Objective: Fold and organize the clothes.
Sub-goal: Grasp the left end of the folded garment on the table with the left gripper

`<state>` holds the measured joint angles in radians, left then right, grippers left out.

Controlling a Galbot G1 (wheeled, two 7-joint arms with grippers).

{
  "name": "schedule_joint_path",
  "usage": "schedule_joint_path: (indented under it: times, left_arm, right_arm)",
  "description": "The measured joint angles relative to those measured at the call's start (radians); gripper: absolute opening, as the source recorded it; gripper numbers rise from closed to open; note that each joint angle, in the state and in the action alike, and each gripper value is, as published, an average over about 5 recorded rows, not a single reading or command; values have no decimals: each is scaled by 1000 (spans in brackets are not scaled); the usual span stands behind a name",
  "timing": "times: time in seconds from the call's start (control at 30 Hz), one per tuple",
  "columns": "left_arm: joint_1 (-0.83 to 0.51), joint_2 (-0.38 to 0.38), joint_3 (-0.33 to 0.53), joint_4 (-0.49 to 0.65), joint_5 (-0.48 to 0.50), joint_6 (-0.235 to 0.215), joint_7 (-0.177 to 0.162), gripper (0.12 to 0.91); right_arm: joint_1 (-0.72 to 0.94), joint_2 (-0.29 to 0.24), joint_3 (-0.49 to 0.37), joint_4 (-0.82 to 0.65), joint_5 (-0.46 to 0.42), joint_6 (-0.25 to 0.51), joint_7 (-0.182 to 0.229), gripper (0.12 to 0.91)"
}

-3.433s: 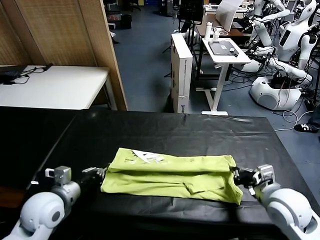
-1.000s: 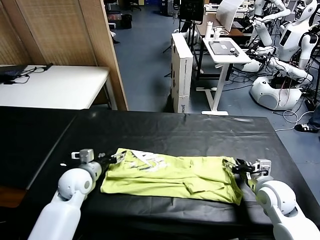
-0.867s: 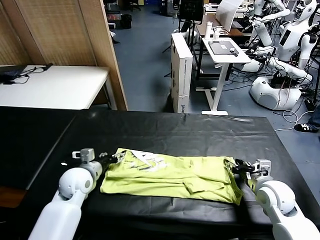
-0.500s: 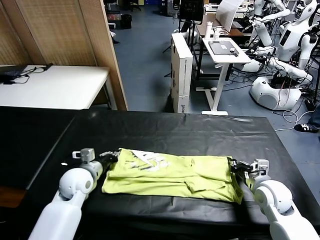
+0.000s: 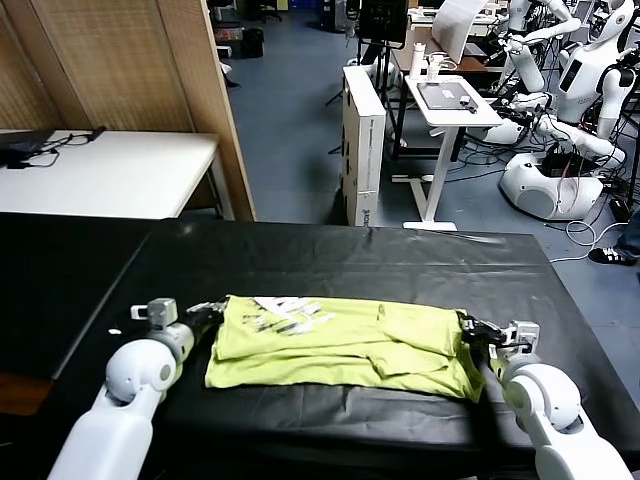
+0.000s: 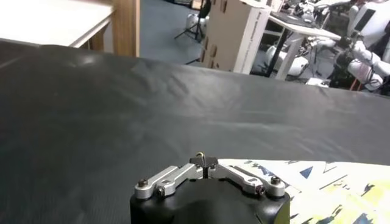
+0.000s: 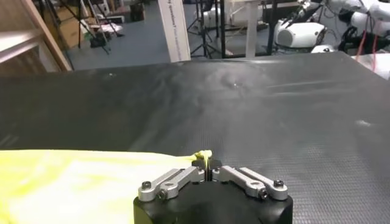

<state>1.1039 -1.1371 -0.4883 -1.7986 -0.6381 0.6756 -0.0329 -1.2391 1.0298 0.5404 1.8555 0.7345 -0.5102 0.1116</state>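
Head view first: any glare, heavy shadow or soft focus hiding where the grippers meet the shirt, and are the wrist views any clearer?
Head view: even light, no glare; T-shirt stands out sharply on the black table.
Left wrist view: left gripper shut, print edge soft and cropped.
Right wrist view: right gripper starting to let go of yellow fabric, mild sheen on the tabletop.

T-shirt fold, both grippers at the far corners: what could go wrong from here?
1. The right gripper holds only a sliver of yellow hem; it may slip out on a lift or pull.
2. The left gripper and right are at opposite ends of the T-shirt; uneven motion could skew the fold.
3. The near layers are already rumpled, so dragging over the black table cover could bunch them further.
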Motion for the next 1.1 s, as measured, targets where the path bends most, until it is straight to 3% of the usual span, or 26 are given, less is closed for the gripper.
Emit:
schedule_joint_path:
  times: [0.07,0.13,0.27,0.4,0.53,0.67,0.77,0.9,1.1]
  left_arm:
    - [4,0,0,-7,0,1,5,158]
    - [8,1,-3,-14,-2,3,6,218]
    - [21,14,-15,-32,-18,10,3,448]
    - [43,39,-37,-57,-62,24,-8,711]
    - [82,74,-74,-109,-170,56,-61,879]
    - [152,117,-126,-183,-341,60,-113,905]
    - [212,144,-163,-232,-452,60,-123,907]
    - [278,152,-189,-261,-512,61,-102,907]
    - [306,130,-185,-257,-501,61,-57,907]
  right_arm:
    - [-9,-10,7,15,4,30,-14,499]
    - [-20,-23,14,32,1,62,-26,631]
    - [-47,-48,27,70,-27,135,-50,841]
    - [-96,-75,46,119,-58,236,-73,901]
    - [-180,-96,77,183,-62,324,-91,907]
    - [-272,-99,115,244,-62,362,-95,907]
    - [-327,-92,141,273,-62,375,-97,907]
    - [-373,-79,161,299,-63,383,-100,907]
    - [-401,-70,173,315,-63,386,-101,907]
